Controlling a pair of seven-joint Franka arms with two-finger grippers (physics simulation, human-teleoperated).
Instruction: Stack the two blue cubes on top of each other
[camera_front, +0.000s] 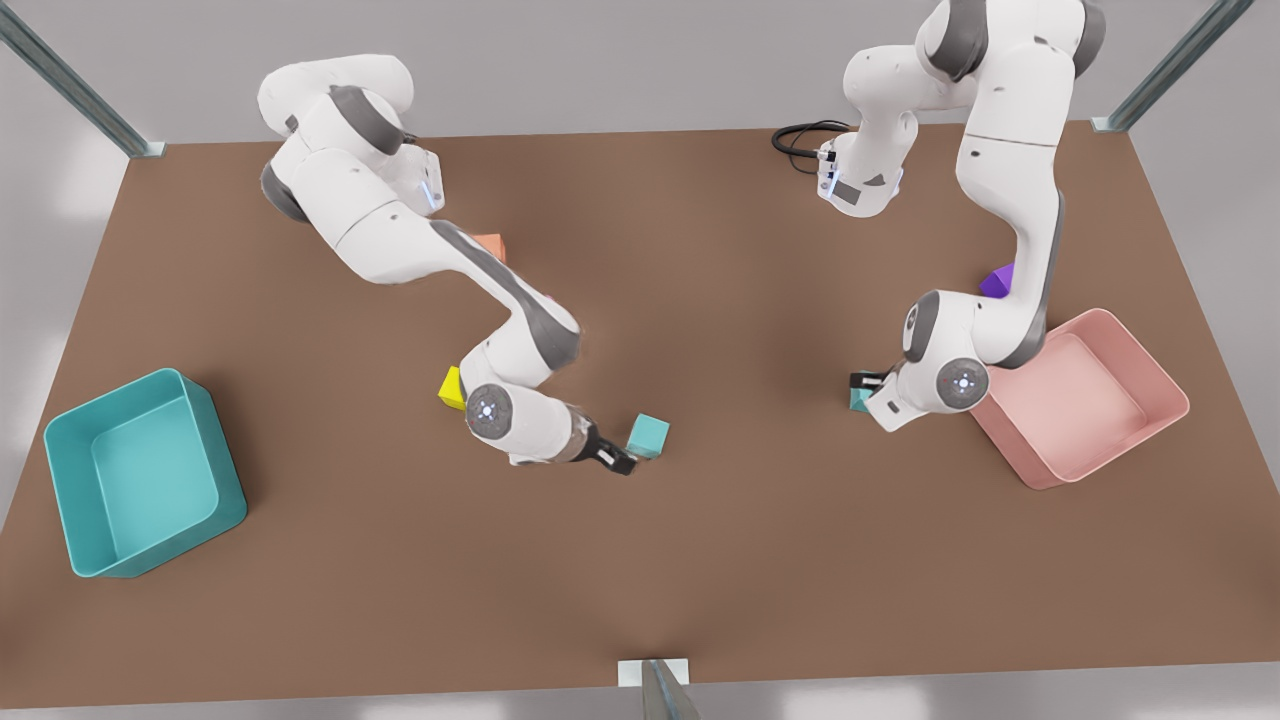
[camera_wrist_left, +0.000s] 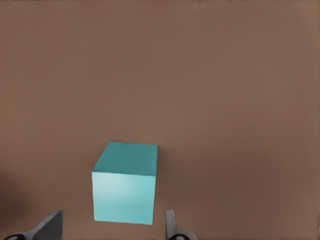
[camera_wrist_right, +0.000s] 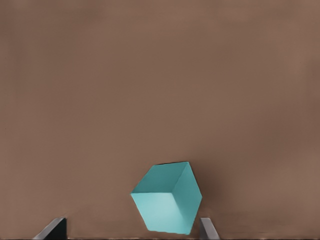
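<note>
One blue cube (camera_front: 649, 436) rests on the brown table near the middle. My left gripper (camera_front: 620, 460) is low beside it, on the side toward the front view's left. In the left wrist view that cube (camera_wrist_left: 125, 185) lies just ahead of my open left gripper (camera_wrist_left: 113, 216), roughly in line with the gap. The other blue cube (camera_front: 858, 401) sits to the front view's right, partly hidden under my right gripper (camera_front: 864, 384). In the right wrist view this cube (camera_wrist_right: 167, 197) is turned corner-on, close in front of my open right gripper (camera_wrist_right: 132, 221).
A teal bin (camera_front: 70, 520) stands at the front view's left and a pink bin (camera_front: 1150, 370) at its right, close to the right arm. A yellow cube (camera_front: 451, 388), an orange cube (camera_front: 493, 245) and a purple cube (camera_front: 998, 281) lie partly behind the arms.
</note>
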